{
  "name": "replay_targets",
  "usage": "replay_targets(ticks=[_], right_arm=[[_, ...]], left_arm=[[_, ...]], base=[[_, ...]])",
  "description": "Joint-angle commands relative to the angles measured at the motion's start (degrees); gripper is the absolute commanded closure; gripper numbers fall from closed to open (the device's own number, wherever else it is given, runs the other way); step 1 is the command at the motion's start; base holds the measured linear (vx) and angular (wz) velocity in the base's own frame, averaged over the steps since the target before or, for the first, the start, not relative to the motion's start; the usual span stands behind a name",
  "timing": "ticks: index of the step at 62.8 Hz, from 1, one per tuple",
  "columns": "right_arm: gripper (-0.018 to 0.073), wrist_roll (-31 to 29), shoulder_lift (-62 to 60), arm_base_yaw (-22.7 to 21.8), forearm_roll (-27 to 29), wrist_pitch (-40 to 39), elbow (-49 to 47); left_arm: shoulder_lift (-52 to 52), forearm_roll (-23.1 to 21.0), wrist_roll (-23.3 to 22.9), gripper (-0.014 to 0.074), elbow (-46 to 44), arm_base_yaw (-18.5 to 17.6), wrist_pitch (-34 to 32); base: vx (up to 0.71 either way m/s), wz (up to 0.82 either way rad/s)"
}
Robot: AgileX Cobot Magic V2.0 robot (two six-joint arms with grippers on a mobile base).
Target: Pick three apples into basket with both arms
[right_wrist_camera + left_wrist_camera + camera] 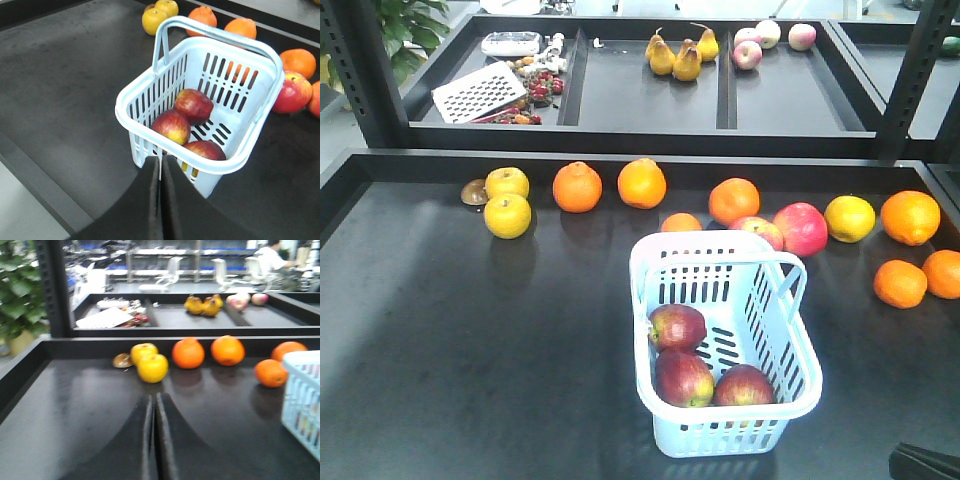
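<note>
Left gripper [154, 440] pressed shut, fingers [127, 450] meeting in a thin seam, rising from six o'clock toward twelve, holding nothing. Right gripper [160, 195] likewise closed and empty, black fingers [182, 210] together, pointing toward twelve o'clock.

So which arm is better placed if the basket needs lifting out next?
Right, probably. The right gripper, fingers shut and empty, sits just outside the basket holding three apples, handle close ahead. The left gripper, also shut, faces the yellow fruit, with the basket only at its view's edge.
</note>
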Motion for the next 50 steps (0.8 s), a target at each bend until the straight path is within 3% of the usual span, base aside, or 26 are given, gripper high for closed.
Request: replay_targets(ticks=[1, 14, 50], right_arm=[[0.0564, 0.03, 0.66, -0.07, 1.05, -3.31, -1.36], [0.0564, 0.03, 0.66, -0.07, 1.11, -3.31, -1.36], [0.0564, 0.03, 0.66, -0.07, 1.11, -3.31, -1.36]], left_arm=[[-0.97, -0.54, -2.21, 0.0604, 0.49, 2.33, -2.24], [-0.97, -0.3, -4.94, 0.0603, 0.49, 5.29, -2.2], [-0.97, -0.03, -4.94, 0.0603, 0.43, 5.3, -2.2]], base=[[0.0, 0.0], [0.0, 0.0], [0.0, 0.0]])
